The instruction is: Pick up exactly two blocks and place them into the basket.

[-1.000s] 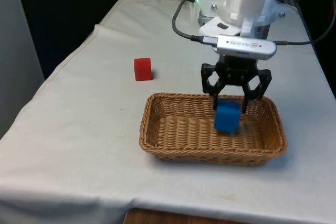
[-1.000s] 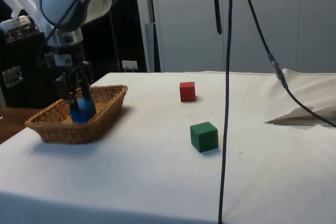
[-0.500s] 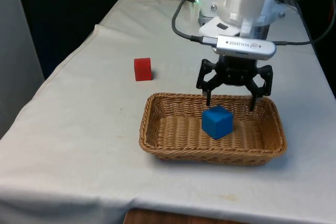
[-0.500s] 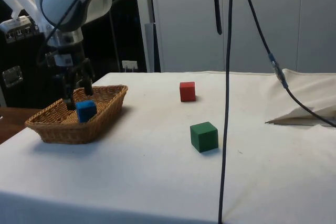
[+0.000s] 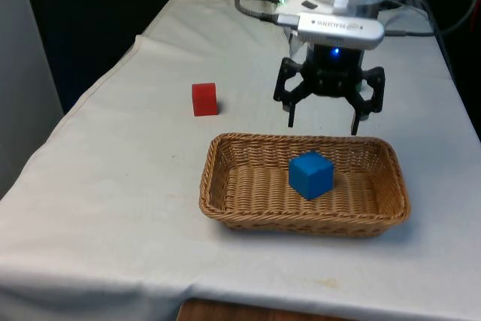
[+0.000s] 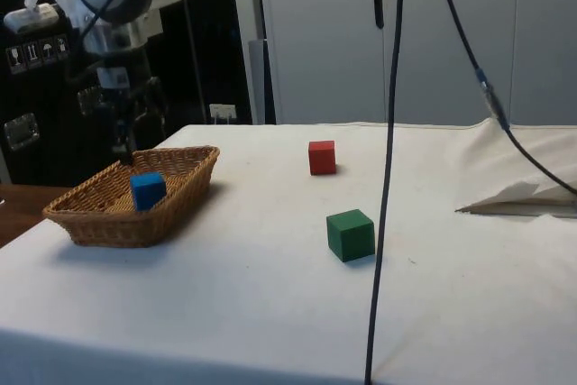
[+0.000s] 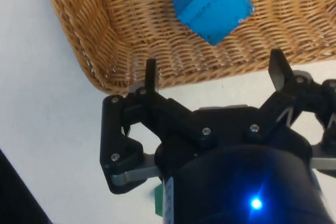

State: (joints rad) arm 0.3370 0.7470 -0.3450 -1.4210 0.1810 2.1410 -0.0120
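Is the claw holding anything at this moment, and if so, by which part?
Nothing is held. The claw hangs open above the basket's far rim, and the blue block lies loose in the basket.

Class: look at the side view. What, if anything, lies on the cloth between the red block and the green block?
Nothing: in the side view, bare white cloth separates the red block from the green block.

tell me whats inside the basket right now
One blue block lies in the basket, tilted on the weave. The open gripper hangs above the far rim, empty. The near wall hides a strip of the floor.
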